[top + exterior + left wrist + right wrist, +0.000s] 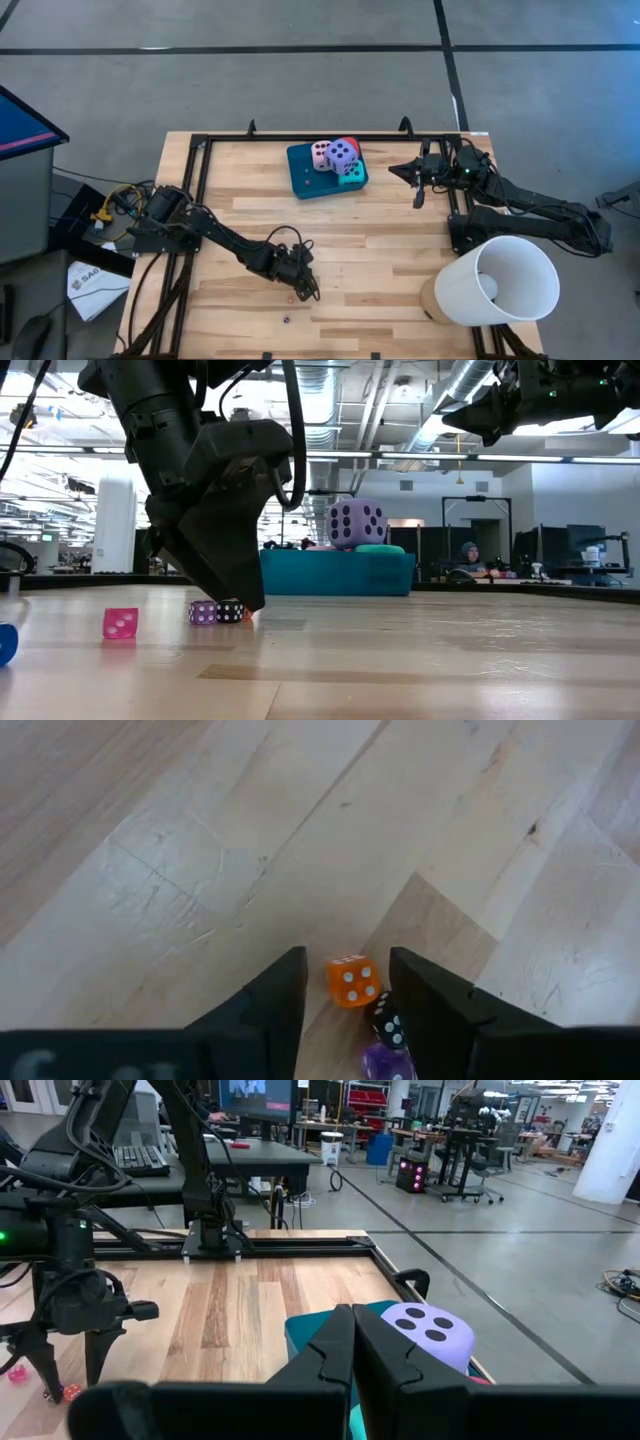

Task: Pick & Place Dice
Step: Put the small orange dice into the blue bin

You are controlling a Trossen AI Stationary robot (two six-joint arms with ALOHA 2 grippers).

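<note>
my left end effector (345,982) down on the bench (400,250), fingers apart around a small orange die (352,981), open boards around, large dice (338,158) stacked on teal tray (300,175) near far edge, right end effector (417,180) closed, raised beside tray

Grey concrete floor (300,90), desks (240,1155) with monitors, exposed ceiling ducts (470,390) overhead.

An open-plan robotics lab: exposed ceiling ducts (470,400), concrete floor (300,90), desks with monitors (258,1095), and a seated person (468,556).
</note>
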